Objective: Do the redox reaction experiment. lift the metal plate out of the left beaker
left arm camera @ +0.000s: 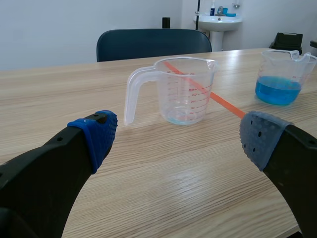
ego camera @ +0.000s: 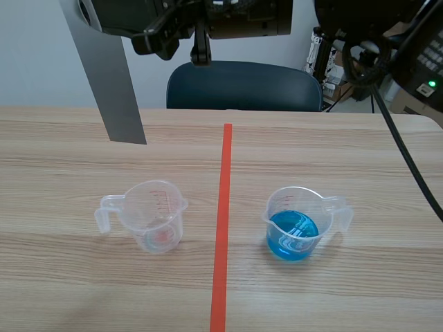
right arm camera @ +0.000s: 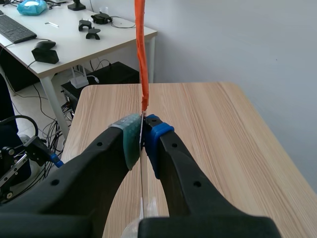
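Note:
A grey metal plate [ego camera: 114, 83] hangs tilted in the air, high above and behind the left beaker [ego camera: 156, 218], well clear of it. My right gripper [right arm camera: 142, 134] is shut on the plate [right arm camera: 140, 64], which I see edge-on as a thin strip hanging down from between the pads. The right arm stands across the top of the scene view. The left beaker [left arm camera: 185, 91] is clear plastic with a little pale liquid at its bottom. My left gripper [left arm camera: 181, 139] stands open low over the table, its fingers short of that beaker and nothing between them.
A second beaker [ego camera: 294, 225] with blue liquid stands right of the orange-red tape line [ego camera: 223, 228]; it also shows beyond the left gripper [left arm camera: 280, 79]. A dark blue chair [ego camera: 242, 86] stands at the table's far edge. Cables hang at the right.

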